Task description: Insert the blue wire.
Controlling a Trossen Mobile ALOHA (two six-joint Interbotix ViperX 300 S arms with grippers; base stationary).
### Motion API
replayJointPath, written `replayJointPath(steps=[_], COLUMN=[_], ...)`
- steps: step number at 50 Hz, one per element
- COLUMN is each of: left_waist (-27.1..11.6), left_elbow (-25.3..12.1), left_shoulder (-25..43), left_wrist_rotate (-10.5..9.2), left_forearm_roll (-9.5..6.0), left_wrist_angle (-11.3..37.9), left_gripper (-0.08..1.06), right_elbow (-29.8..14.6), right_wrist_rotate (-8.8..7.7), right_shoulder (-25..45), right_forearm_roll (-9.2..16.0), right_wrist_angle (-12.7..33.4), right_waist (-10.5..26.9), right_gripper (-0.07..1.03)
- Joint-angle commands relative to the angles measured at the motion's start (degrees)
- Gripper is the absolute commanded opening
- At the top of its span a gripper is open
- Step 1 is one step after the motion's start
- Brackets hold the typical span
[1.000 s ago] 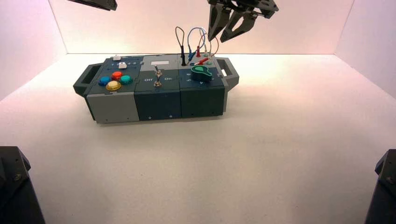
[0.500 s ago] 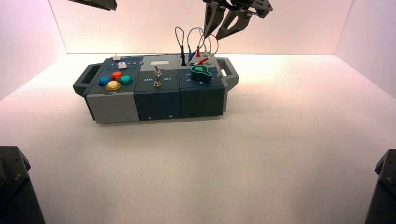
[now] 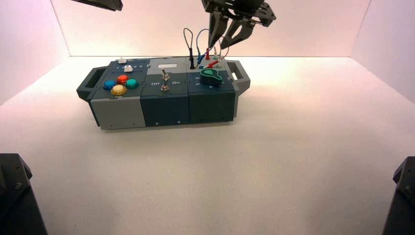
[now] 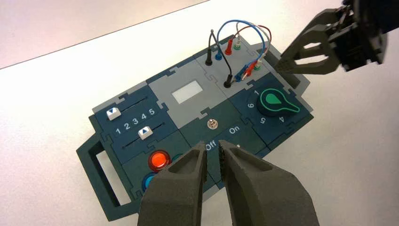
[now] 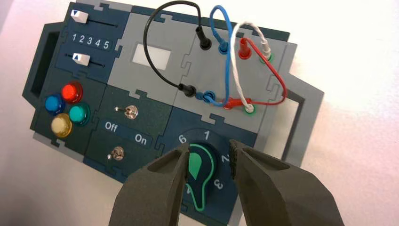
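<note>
The blue wire (image 5: 229,70) arches over the grey wire panel at the back right of the box (image 3: 166,105). One blue plug (image 5: 222,47) stands in a back-row socket. The other blue plug (image 5: 207,97) lies tilted at the front row, between a black plug and a red one. In the high view the wire (image 3: 199,36) shows just left of my right gripper (image 3: 217,46), which hangs open and empty above the wires. In the right wrist view its fingertips (image 5: 209,153) frame the green knob. My left gripper (image 4: 212,155) is partly open and empty, parked high at the back left.
A dark wire (image 5: 155,47), a red wire (image 5: 277,80) and a white wire (image 5: 240,84) loop over the same panel. The green knob (image 5: 200,169) is in front of it, a toggle switch (image 5: 131,111) marked Off/On in the middle, and coloured buttons (image 5: 70,92) and two sliders at the left.
My right gripper has moved left and down, from right of the wire loops to just above them. The left arm and the box have not moved.
</note>
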Motion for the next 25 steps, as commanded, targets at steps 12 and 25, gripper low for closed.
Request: replayJointPath(steps=[12, 25], left_waist=[-0.44, -0.53], left_elbow=[-0.97, -1.14], left_shoulder=[0.35, 0.53], left_wrist_rotate=[1.67, 1.67], left_forearm_roll=[0.09, 0.00], left_wrist_angle=[0.97, 1.41], left_gripper=[0.16, 0.16], right_elbow=[-3.78, -5.89], right_wrist_rotate=[0.26, 0.26], right_shoulder=[2.55, 5.45], right_forearm_roll=[0.62, 1.23], right_wrist_angle=[-1.58, -2.11], right_waist=[0.35, 0.35], right_gripper=[0.45, 0.45])
